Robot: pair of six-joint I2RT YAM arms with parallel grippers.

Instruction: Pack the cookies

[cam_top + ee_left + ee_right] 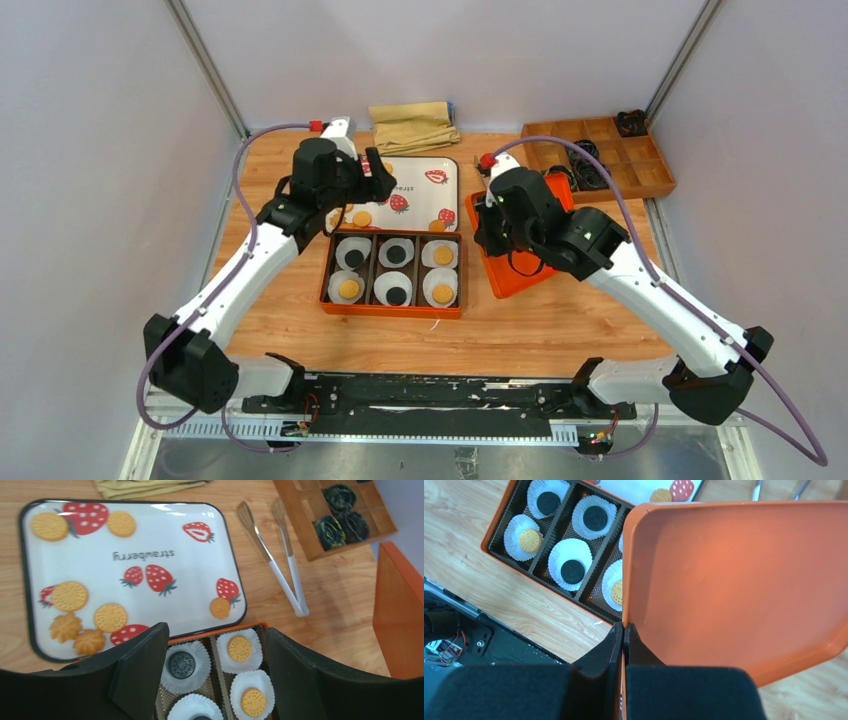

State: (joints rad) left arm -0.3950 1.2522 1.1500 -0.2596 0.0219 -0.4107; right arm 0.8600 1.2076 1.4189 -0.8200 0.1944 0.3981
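Note:
The orange box holds six white liners, each with a cookie: black ones and golden ones. Loose golden cookies lie on the strawberry tray behind it. My left gripper is open and empty, hovering over the box's back edge where it meets the tray; it also shows in the top view. My right gripper is shut on the rim of the orange lid, which is held tilted to the right of the box.
White-handled tongs lie on the table right of the tray. A wooden divided organizer with dark items stands at the back right. A folded tan cloth lies at the back. Walls enclose the table on three sides.

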